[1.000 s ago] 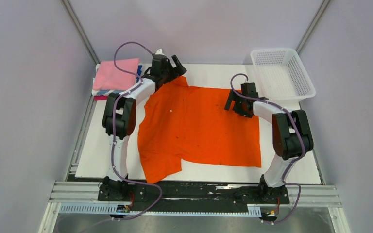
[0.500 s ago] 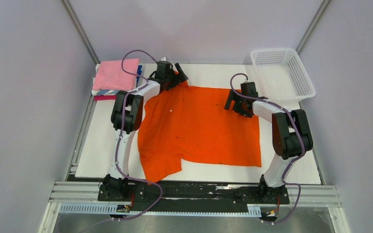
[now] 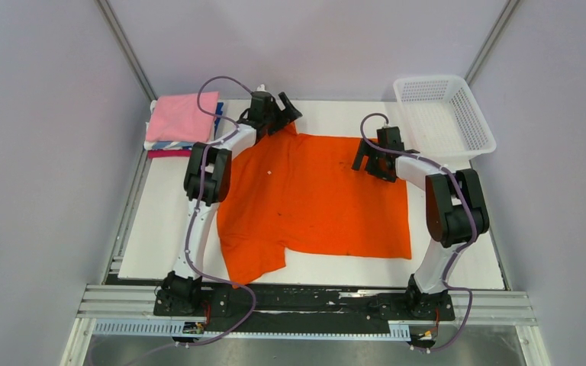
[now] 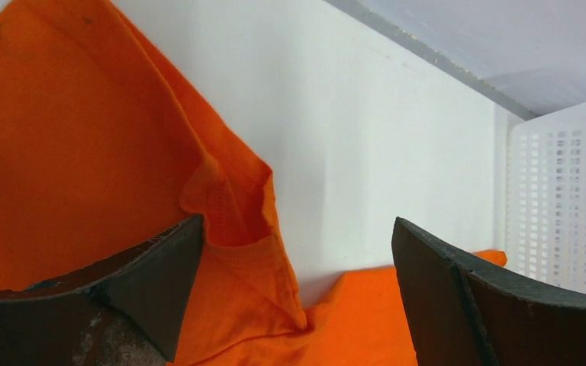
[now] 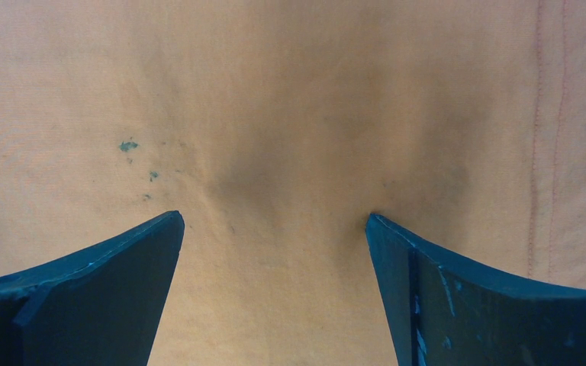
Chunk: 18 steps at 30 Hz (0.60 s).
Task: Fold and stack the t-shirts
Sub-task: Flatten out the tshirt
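Note:
A bright orange t-shirt (image 3: 313, 198) lies spread flat on the white table (image 3: 160, 236), one sleeve toward the near left. My left gripper (image 3: 281, 111) stands open over the shirt's far left sleeve. In the left wrist view the crumpled sleeve (image 4: 229, 206) lies between the open fingers of that gripper (image 4: 296, 223). My right gripper (image 3: 368, 160) is open, low over the shirt's far right part. In the right wrist view orange cloth with small dark specks (image 5: 275, 114) fills the gap in that gripper (image 5: 273, 217). Folded t-shirts (image 3: 179, 122), pink on top, are stacked at the far left.
A white plastic mesh basket (image 3: 469, 122) stands at the far right corner and shows at the edge of the left wrist view (image 4: 557, 206). Grey walls close the table on three sides. The arms' bases sit on a metal rail (image 3: 305, 305) at the near edge.
The left arm has lowered its open gripper over the orange shirt's far sleeve. The right arm and the shirt have hardly moved.

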Motion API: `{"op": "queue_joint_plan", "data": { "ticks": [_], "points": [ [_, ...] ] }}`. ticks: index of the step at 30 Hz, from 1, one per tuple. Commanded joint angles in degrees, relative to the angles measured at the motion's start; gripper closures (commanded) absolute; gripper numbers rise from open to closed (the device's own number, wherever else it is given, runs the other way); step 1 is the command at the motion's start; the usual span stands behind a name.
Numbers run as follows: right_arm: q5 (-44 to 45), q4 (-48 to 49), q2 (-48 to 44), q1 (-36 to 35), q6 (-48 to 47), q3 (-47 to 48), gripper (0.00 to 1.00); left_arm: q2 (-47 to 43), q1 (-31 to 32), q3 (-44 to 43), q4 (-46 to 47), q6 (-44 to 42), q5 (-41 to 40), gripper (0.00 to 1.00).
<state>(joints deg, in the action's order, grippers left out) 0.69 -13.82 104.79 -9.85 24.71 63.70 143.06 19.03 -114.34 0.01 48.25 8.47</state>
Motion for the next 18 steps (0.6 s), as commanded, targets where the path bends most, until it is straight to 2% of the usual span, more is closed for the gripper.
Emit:
{"op": "queue_joint_plan", "data": {
  "ticks": [1, 5, 12, 15, 18],
  "points": [
    [1.25, -2.08, 3.3, 0.13, -0.89, -0.16, 0.0, 3.89, 0.02, -4.94, 4.88, 3.06, 1.74, 0.0],
    [1.24, -2.18, 3.73, 0.13, -0.8, 0.09, 0.0, 7.86, 0.36, -10.75, 8.76, 6.1, 2.9, 0.0],
    [2.29, -2.44, 3.22, 0.21, -0.55, 0.19, 0.0, 14.52, 1.09, -22.22, 6.27, 5.24, -0.71, 0.0],
    [3.06, -2.81, 2.52, 0.19, -0.22, 0.19, 0.0, 15.11, 1.24, -27.18, 2.39, 2.83, -2.89, 0.0],
    [3.92, -3.59, 1.37, 0.11, 0.52, -0.01, 0.0, 12.21, 1.46, -27.14, 0.55, -1.11, -5.38, 0.0]
  ]
}}
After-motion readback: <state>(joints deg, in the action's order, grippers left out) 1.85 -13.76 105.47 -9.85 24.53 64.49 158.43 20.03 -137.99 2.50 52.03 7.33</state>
